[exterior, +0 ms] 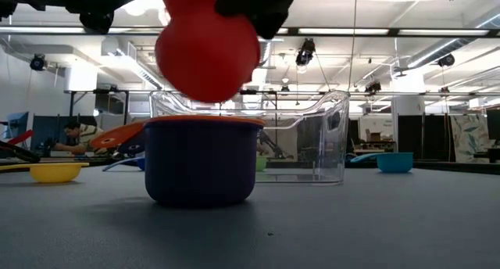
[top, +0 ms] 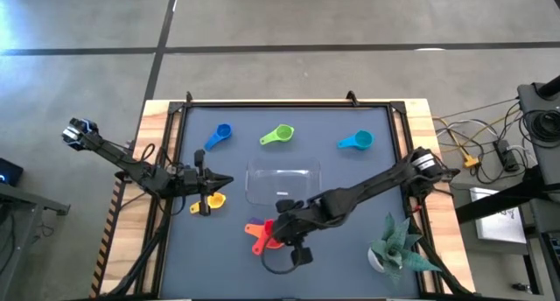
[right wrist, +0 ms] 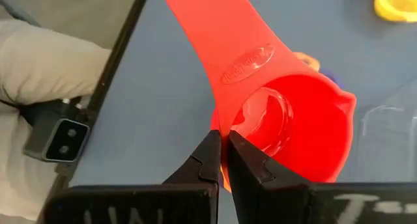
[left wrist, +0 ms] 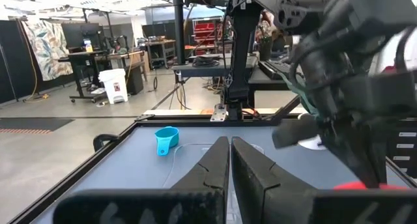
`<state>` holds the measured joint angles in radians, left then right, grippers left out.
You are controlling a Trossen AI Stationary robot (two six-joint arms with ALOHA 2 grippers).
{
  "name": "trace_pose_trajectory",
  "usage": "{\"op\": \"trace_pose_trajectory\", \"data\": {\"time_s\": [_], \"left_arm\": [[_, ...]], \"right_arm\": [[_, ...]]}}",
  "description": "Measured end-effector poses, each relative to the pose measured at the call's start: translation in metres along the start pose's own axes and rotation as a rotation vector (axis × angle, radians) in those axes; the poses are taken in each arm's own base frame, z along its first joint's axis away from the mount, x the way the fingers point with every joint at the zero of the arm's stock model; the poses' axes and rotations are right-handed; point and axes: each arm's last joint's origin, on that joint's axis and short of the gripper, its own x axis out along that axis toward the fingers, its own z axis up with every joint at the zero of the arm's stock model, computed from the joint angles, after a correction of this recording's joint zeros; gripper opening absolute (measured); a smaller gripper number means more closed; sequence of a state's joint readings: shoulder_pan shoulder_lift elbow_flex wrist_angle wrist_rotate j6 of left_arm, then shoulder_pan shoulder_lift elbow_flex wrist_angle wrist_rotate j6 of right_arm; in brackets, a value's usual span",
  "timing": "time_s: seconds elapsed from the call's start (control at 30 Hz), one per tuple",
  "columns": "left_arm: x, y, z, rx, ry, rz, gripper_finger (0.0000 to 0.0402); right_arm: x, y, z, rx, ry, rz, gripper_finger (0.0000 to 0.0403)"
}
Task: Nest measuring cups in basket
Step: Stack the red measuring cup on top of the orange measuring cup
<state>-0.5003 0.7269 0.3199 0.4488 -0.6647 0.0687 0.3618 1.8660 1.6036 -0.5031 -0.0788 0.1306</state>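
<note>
Nearest the low camera, a dark blue cup (exterior: 201, 161) is seen standing upright on the tabletop (top: 350, 174), with an orange rim showing just inside its top, so an orange cup appears to be nested in it already, and a red cup (exterior: 207, 46) is held just above it. From left to right across the overhead view, the left gripper (top: 220, 182) is found closed and empty, hovering beside a yellow cup (top: 215, 199) at the left of the mat; a blue cup (top: 218, 135), a green cup (top: 280, 135) and a light blue cup (top: 357, 142) are spread well apart along the far side. The basket (top: 282, 182) lies near the middle, and no cup can be made out in it. Just in front of it, the right gripper (top: 282, 234) is closed on the red cup's rim, as the right wrist view confirms, with the bowl facing up. A potted plant (top: 398, 247) stands at the near right corner. The dark blue cup looks purple in the overhead view. The step in hand is judged to be the nesting of the red cup into the stack outside the basket. The next move would call for the bowl to be centred over the dark blue cup, lowered level until seated, and only then released; a tilted or off-centre descent could tip the stack.
</note>
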Motion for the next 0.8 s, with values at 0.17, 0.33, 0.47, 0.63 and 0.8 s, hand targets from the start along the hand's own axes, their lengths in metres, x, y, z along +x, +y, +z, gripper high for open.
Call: {"op": "trace_pose_trajectory", "data": {"time_s": [0.17,0.33,0.47,0.63,0.8], "left_arm": [[0.0,0.0,0.0,0.0,0.001,0.0,0.0],[0.0,0.0,0.0,0.001,0.002,-0.001,0.0],[0.0,0.0,0.0,0.003,0.004,-0.001,0.0],[0.0,0.0,-0.001,0.004,0.005,-0.001,0.0],[0.0,0.0,-0.001,0.006,0.008,-0.001,0.0]], "right_arm": [[0.009,-0.002,-0.005,0.002,0.039,-0.025,0.0008],[0.013,-0.004,-0.008,-0.008,0.06,-0.062,0.0013],[0.013,-0.004,-0.008,-0.009,0.06,-0.069,0.0034],[0.012,-0.005,-0.008,-0.015,0.057,-0.089,0.0079],[-0.001,-0.003,0.0,-0.025,0.026,-0.086,0.0118]]}}
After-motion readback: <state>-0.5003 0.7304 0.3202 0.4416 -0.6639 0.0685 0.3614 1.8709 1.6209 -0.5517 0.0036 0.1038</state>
